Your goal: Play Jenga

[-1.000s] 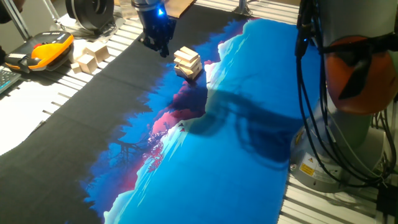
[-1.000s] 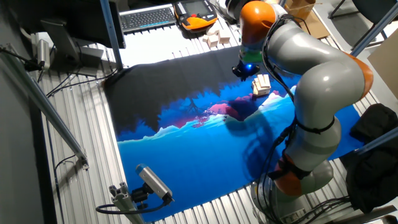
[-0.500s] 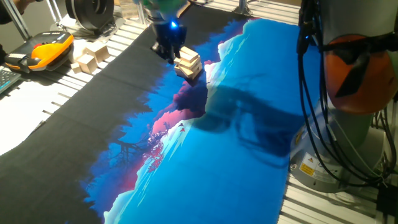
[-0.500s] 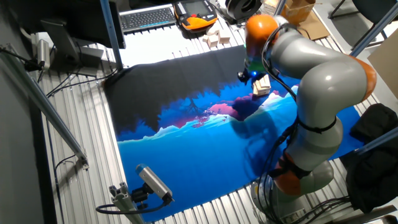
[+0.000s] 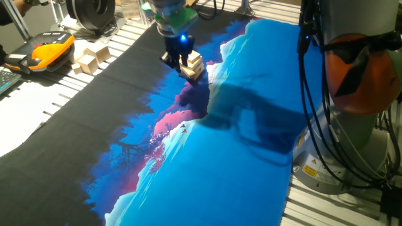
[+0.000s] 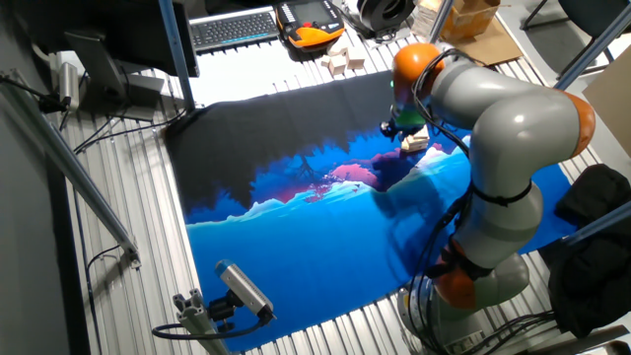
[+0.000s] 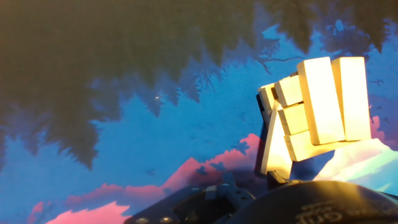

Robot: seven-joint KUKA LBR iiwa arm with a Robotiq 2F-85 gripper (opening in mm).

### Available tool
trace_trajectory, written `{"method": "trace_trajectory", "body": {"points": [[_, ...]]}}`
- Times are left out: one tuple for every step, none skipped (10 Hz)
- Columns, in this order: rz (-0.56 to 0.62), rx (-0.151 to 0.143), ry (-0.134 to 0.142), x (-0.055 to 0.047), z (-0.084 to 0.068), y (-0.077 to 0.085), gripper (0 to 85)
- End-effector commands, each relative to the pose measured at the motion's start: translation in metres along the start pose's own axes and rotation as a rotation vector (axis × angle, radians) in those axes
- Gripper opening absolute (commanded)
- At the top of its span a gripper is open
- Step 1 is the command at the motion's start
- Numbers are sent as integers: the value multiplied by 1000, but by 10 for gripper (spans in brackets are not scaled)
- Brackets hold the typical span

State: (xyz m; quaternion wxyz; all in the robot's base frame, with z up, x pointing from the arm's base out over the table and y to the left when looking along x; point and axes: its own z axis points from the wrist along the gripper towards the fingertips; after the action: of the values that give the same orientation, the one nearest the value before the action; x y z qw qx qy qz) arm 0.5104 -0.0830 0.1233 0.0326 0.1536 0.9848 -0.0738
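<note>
My gripper (image 5: pixel 178 58) hung touching-close beside the Jenga (image 5: pixel 191 65) near the mat's (image 5: pixel 239 163) far edge. Jaw state: couldn't tell. A sideways bump risked toppling it.

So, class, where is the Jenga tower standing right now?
In one fixed view the tower stands on the mat at its far end, where pink meets blue, with the gripper close on its left.

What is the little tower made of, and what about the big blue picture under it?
The little tower looks like bare pale wood: flat, plain tan blocks with square edges and no paint. The blue picture mat looks like soft printed cloth or rubbery sheet lying flat with a dull sheen; which one, the pictures don't settle.
</note>
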Motion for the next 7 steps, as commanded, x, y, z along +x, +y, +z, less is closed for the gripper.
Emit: {"method": "trace_trajectory", "body": {"points": [[9,0,-2,2,3,-1,340],[28,18,-5,5,6,-2,510],[56,14,15,7,9,-6,510],[68,12,10,8,12,-9,510],[72,17,0,8,14,-10,510],[73,9,-3,7,15,-10,510],[70,9,14,5,13,-6,510]]}}
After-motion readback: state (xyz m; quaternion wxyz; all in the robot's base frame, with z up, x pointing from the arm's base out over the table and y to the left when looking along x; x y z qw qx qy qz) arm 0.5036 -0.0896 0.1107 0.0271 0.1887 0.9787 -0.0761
